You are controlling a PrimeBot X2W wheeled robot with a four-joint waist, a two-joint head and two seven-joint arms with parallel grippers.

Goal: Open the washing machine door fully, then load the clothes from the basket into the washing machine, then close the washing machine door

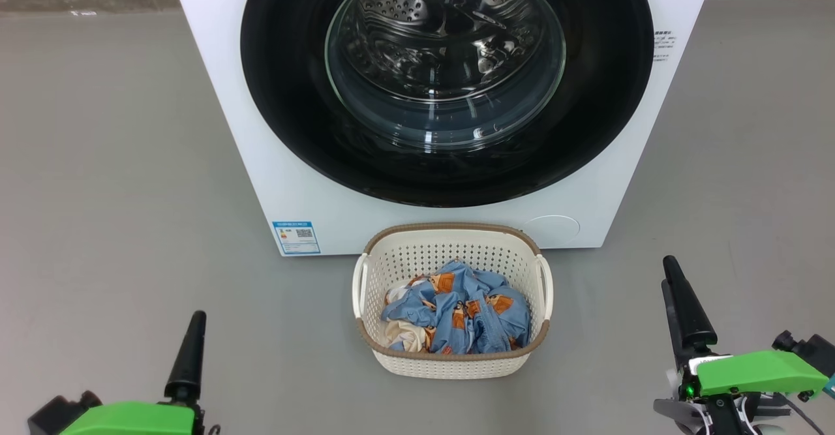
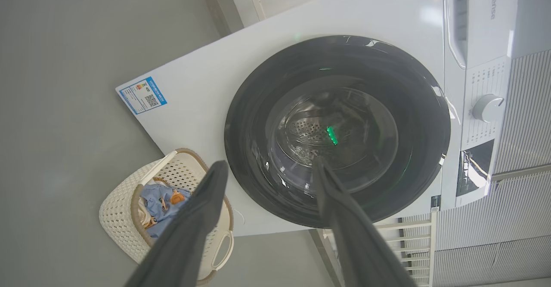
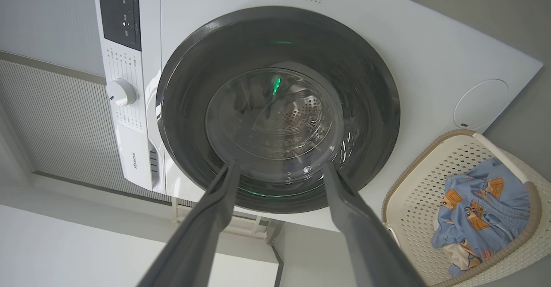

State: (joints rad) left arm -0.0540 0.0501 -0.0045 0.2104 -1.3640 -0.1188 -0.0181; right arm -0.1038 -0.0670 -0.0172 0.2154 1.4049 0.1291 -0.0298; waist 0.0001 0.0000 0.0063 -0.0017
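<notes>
Head view: we see the washing machine door (image 1: 447, 63) shut on the white washing machine (image 1: 222, 96). The basket (image 1: 450, 364) stands just before it on the grey floor (image 1: 117, 161) and holds the clothes (image 1: 456, 314), blue printed garments over a cream piece. Our left gripper (image 2: 270, 164) and right gripper (image 3: 280, 165) flank the basket, spread wide, grasping nothing.

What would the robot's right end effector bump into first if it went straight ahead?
Probably the closed washing machine door: the right end effector points at its glass window, with nothing between. Depth is unclear.
</notes>
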